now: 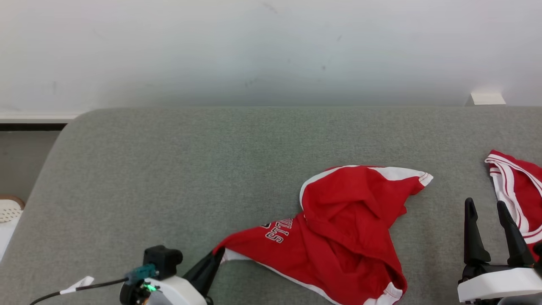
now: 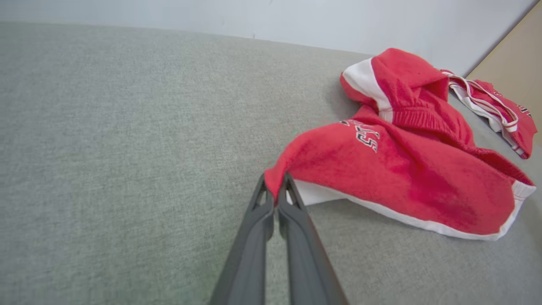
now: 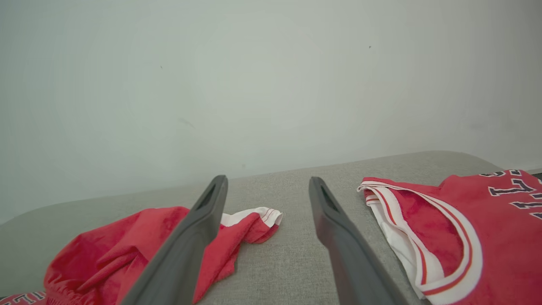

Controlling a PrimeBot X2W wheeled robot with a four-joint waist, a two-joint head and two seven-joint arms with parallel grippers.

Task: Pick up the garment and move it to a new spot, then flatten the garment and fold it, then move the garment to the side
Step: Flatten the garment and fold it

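The garment, red with white trim and dark lettering, lies crumpled on the grey cushioned surface, right of centre. My left gripper is shut on the garment's left corner, at the white hem. The left wrist view shows the fingers pressed together on that red corner, with the garment spreading off to the right. To the right of the garment, apart from it, my right gripper stands open and holds nothing. Between its spread fingers I see bare grey fabric, with the garment off to the left.
A second red top with white and red striped trim lies at the far right edge, close to my right gripper. A pale wall rises behind the surface. The surface rounds off at the left, where a white perforated object sits lower down.
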